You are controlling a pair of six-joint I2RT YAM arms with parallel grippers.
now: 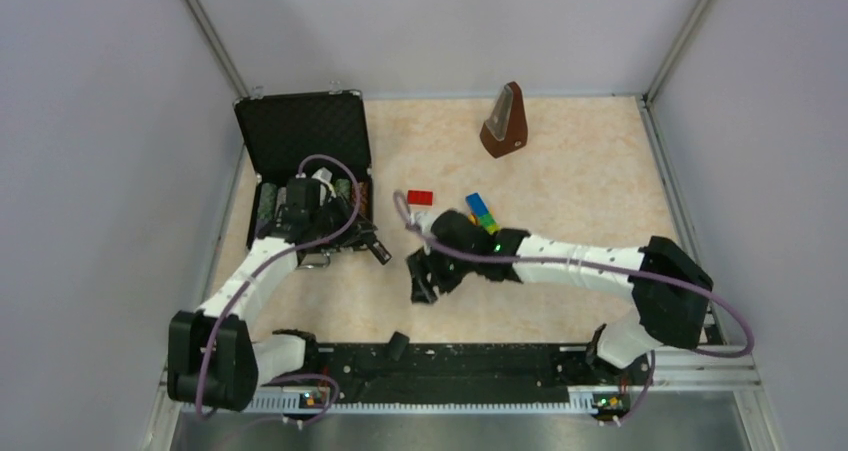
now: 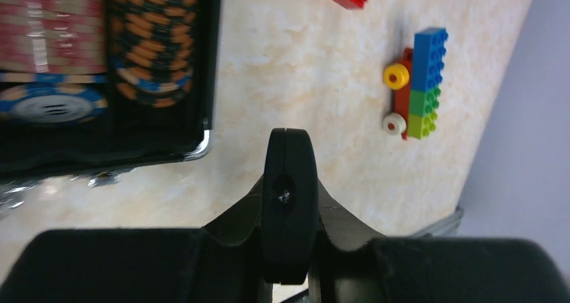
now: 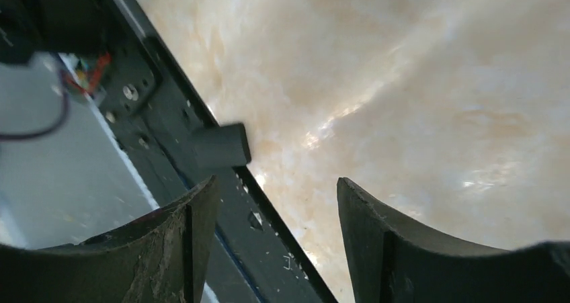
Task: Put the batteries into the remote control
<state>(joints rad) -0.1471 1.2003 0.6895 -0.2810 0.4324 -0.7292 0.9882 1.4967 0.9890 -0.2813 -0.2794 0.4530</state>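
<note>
My left gripper (image 1: 372, 248) is shut on the remote control (image 2: 289, 202), a slim black bar seen end-on between its fingers in the left wrist view. It holds the remote above the table beside the open black case (image 1: 300, 136). My right gripper (image 1: 422, 286) is open and empty, low over the table near the front; its fingers (image 3: 195, 236) frame bare tabletop and the black rail. The small black cover piece (image 1: 397, 346) lies on the front rail and also shows in the right wrist view (image 3: 218, 145). I see no batteries in any view.
The case holds rows of poker chips (image 2: 148, 48). A colourful toy-brick train (image 1: 482, 211) and a red brick (image 1: 420, 197) lie mid-table. A brown metronome (image 1: 505, 121) stands at the back. The black rail (image 1: 500, 356) runs along the near edge.
</note>
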